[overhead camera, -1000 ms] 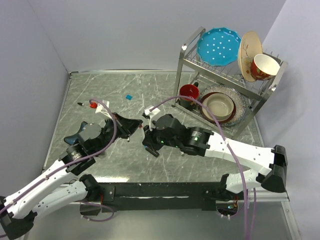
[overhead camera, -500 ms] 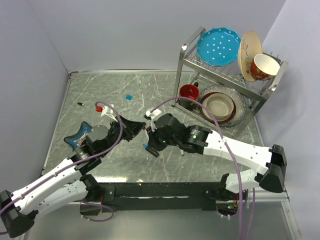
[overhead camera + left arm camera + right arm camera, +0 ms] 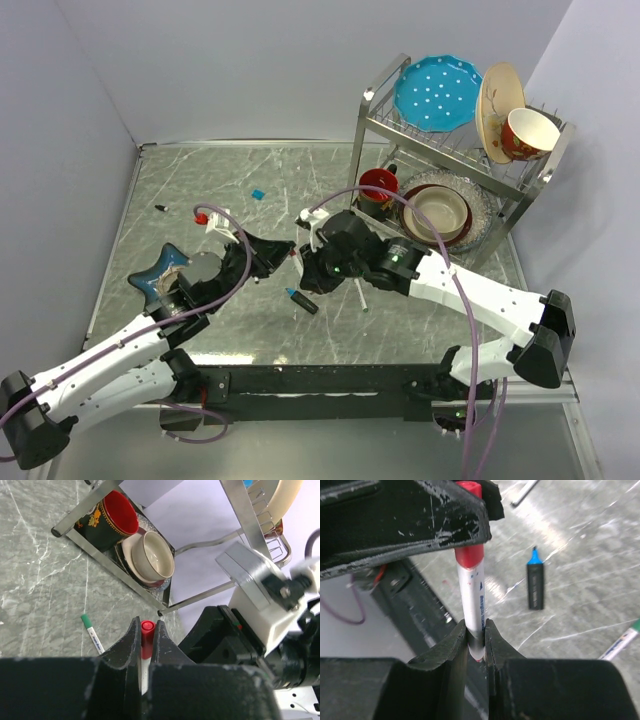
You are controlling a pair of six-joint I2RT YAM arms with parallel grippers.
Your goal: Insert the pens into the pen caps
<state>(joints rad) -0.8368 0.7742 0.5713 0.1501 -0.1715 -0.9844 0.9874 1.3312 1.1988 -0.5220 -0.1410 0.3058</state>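
Over the table (image 3: 200,180), right hand (image 3: 476,626) grips red pen (image 3: 474,600), left hand (image 3: 146,629) pinches its cap (image 3: 469,556).

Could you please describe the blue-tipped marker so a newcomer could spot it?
On the marbled table, look midway along the near half. The blue-tipped marker lies there uncapped; it alone has a thick black barrel, while the green-tipped pen nearby is thin and white.

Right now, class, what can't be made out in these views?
Top view: how far the red cap sits on its pen, hidden between left gripper and right gripper.
Left wrist: green pen, barrel behind the finger.
Right wrist: far pen, cut by the top edge.
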